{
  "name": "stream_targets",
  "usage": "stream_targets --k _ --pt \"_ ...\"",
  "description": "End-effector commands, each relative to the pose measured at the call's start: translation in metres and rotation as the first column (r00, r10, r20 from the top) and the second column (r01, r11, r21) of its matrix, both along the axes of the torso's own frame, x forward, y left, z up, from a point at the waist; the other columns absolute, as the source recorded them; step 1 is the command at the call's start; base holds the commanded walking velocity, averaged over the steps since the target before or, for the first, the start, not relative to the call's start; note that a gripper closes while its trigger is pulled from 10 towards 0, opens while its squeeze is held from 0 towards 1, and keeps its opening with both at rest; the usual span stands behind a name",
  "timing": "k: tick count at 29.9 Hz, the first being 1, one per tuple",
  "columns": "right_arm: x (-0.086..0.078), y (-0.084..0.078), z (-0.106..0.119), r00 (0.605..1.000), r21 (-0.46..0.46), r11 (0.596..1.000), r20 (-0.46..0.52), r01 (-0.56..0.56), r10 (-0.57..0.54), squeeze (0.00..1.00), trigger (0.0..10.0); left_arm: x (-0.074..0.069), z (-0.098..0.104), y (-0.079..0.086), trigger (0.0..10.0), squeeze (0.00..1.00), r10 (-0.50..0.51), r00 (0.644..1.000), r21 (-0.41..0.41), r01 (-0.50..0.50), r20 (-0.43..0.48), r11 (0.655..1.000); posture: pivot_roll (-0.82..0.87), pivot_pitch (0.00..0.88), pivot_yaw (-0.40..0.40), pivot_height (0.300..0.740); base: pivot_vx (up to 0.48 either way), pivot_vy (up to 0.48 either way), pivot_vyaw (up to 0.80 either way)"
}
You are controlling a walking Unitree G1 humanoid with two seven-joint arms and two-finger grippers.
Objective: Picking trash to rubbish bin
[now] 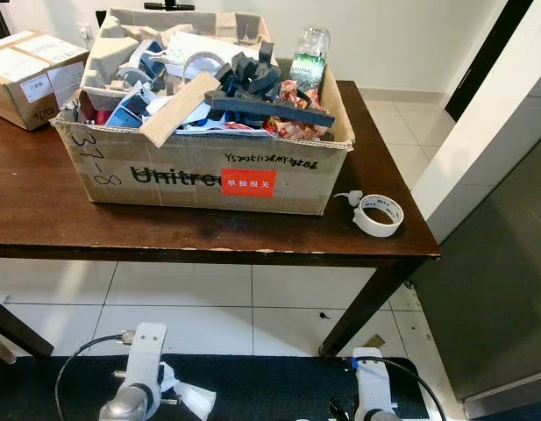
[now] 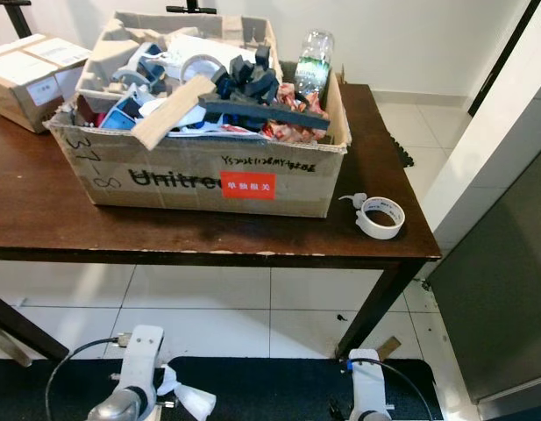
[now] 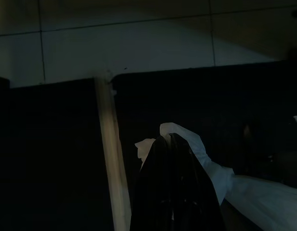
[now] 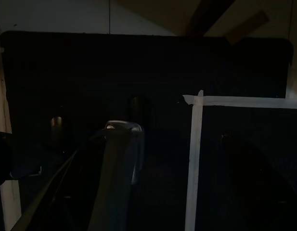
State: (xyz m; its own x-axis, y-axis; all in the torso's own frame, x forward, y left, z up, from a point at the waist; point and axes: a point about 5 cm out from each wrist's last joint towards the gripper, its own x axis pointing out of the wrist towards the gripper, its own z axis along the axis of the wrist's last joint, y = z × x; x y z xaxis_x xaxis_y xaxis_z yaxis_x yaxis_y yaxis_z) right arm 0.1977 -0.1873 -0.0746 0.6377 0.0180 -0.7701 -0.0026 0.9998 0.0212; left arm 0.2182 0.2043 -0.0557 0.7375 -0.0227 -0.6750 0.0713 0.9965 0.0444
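Table: a dark brown wooden table (image 1: 42,210) is seen standing on pale floor tiles (image 1: 182,303).
Rubbish box: an open cardboard box (image 1: 200,175) is set on the table, heaped with trash, including a wooden slat (image 1: 178,110), black foam pieces (image 1: 252,83) and red-and-white wrappers (image 1: 292,123).
Box writing: "Unitre" is printed in black on the front, the rest being covered by a red sticker (image 1: 248,182) with white characters; "37-8" is handwritten at the left corner, and a handwritten code beginning "YS" is seen above the sticker.
Bottle: a clear plastic bottle (image 1: 311,54) with a green label is seen upright at the box's far right corner; its label cannot be read.
Tape roll: a white tape roll (image 1: 378,215) is laid flat on the table, just right of the box.
Second box: a smaller sealed carton (image 1: 29,74) with white labels, unreadable, is placed at the table's far left.
Left gripper: the left gripper (image 3: 170,192) is held low over a black mat (image 1: 252,377), its fingers clamped together on a crumpled white tissue (image 1: 193,400).
Right gripper: the right gripper (image 4: 114,192) is held low over the mat, which is marked with white tape strips (image 4: 194,159); whether its fingers are apart cannot be told.
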Motion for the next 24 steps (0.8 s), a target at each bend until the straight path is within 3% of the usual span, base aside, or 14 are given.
stream_targets --k 1,24 --pt "-0.0078 0.0015 -0.0049 0.999 0.005 1.000 -0.038 0.002 -0.002 0.00 10.0 -0.0093 -0.0049 0.0053 10.0 0.00 0.018 0.999 -0.005 -0.018 -0.034 1.000 0.13 0.119 -0.041 0.740 0.000 0.000 0.00" --pt "-0.0102 0.0064 -0.0068 0.999 0.017 1.000 -0.045 0.018 -0.017 0.00 10.0 -0.0039 -0.0012 0.0065 10.0 0.00 0.018 1.000 -0.020 -0.018 -0.022 1.000 0.13 0.120 -0.027 0.740 0.271 0.000 0.00"
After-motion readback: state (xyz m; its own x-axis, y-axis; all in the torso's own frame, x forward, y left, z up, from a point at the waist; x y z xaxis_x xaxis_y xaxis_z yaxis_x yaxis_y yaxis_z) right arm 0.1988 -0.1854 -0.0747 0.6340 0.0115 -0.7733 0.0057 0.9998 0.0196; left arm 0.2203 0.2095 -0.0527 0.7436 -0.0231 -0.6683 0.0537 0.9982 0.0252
